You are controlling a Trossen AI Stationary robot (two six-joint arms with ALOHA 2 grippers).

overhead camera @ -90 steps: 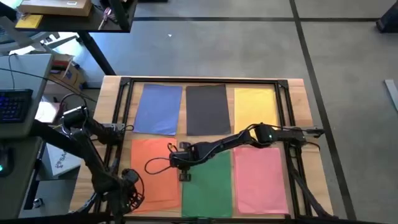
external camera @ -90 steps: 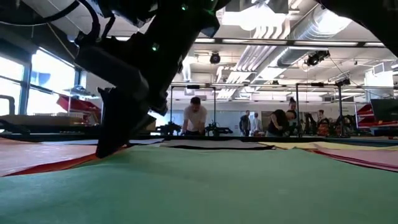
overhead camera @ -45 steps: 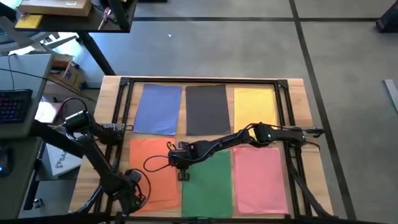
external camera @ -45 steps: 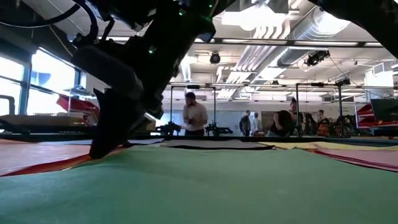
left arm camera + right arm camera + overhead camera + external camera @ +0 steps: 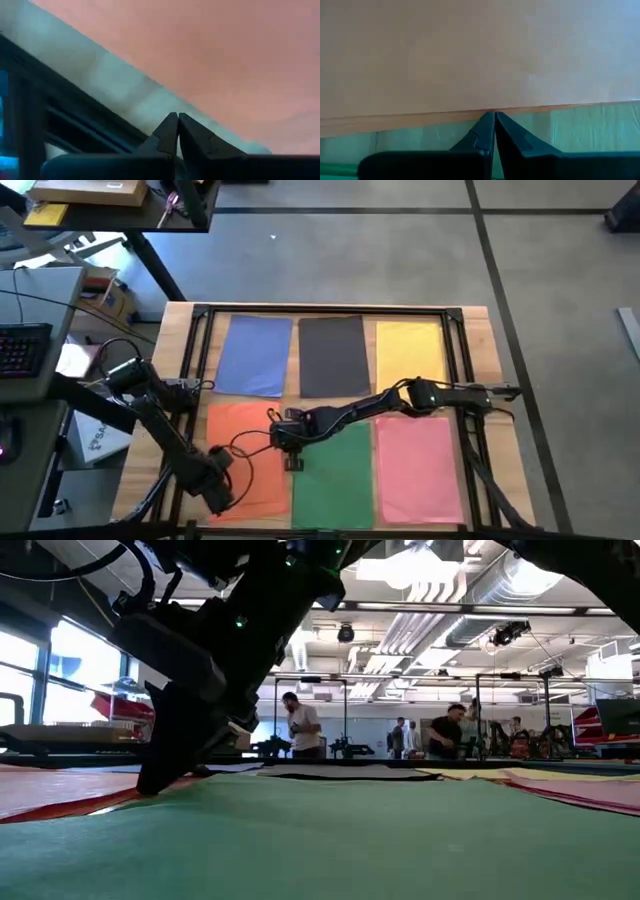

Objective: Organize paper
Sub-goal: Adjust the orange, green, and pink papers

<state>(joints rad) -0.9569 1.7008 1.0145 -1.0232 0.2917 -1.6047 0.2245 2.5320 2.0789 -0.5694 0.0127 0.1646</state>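
The left gripper (image 5: 177,116), fingers pressed together, points at the near-left edge of the orange paper (image 5: 245,450), which lies ahead of its tips. The right gripper (image 5: 494,115), fingers likewise pinched together with nothing between them, rests at the seam where the orange sheet meets the green paper (image 5: 335,480) beneath its tips.

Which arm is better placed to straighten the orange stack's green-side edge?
Right. The right gripper is shut at the seam between orange paper and green paper; the left gripper sits at orange's near-left corner.
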